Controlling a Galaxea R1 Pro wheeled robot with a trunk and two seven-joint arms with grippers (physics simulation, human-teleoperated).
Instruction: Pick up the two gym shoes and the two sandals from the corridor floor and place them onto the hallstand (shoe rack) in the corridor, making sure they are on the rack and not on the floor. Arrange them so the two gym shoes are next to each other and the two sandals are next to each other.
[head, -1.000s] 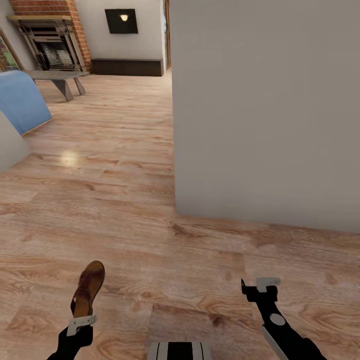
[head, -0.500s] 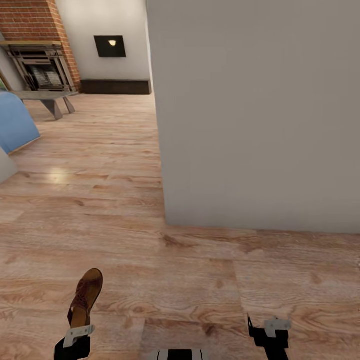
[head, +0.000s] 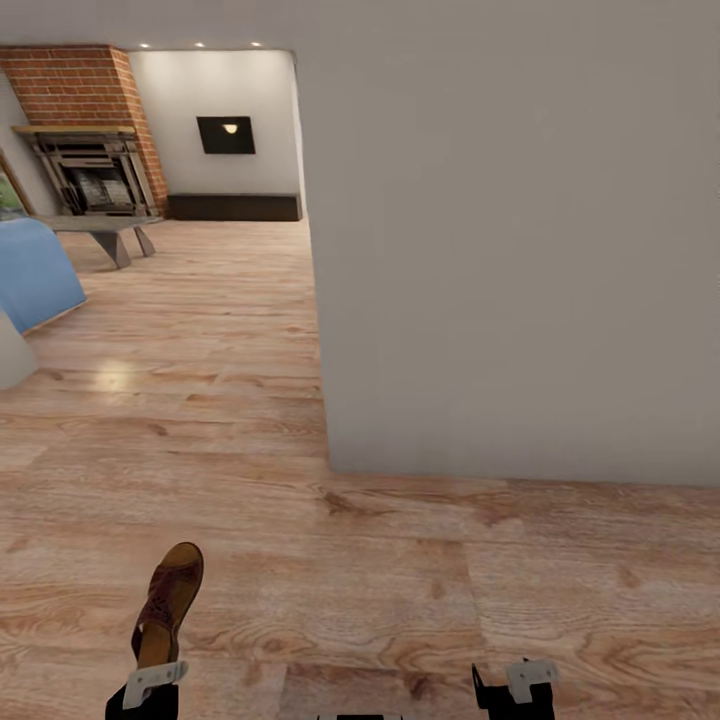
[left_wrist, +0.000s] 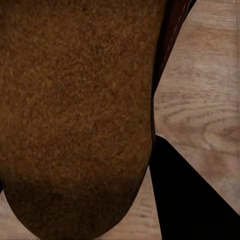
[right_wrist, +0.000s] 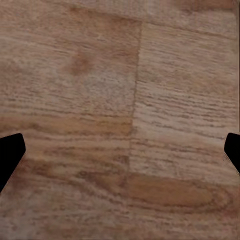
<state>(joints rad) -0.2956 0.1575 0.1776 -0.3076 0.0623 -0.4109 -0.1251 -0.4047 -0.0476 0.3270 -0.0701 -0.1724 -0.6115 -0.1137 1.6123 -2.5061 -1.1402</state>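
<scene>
Sandal (head: 170, 600) juts forward from the left gripper (head: 150, 680), clamped for carrying toward the rack; right gripper (head: 515, 685) hangs empty, fingers apart, over floor (head: 350, 560).

1. A sandal (head: 170, 600) is sitting at lower left, above the floor (head: 400, 590).
2. A wall (head: 520, 250) is occupying the right.
3. A fireplace (head: 90, 170) is standing at upper left, behind a bench (head: 105, 232).

The picture's bottom edge cut off both grippers; the flat brown leather sandal (head: 168, 603) hid the left gripper's (head: 152, 682) fingertips.
</scene>
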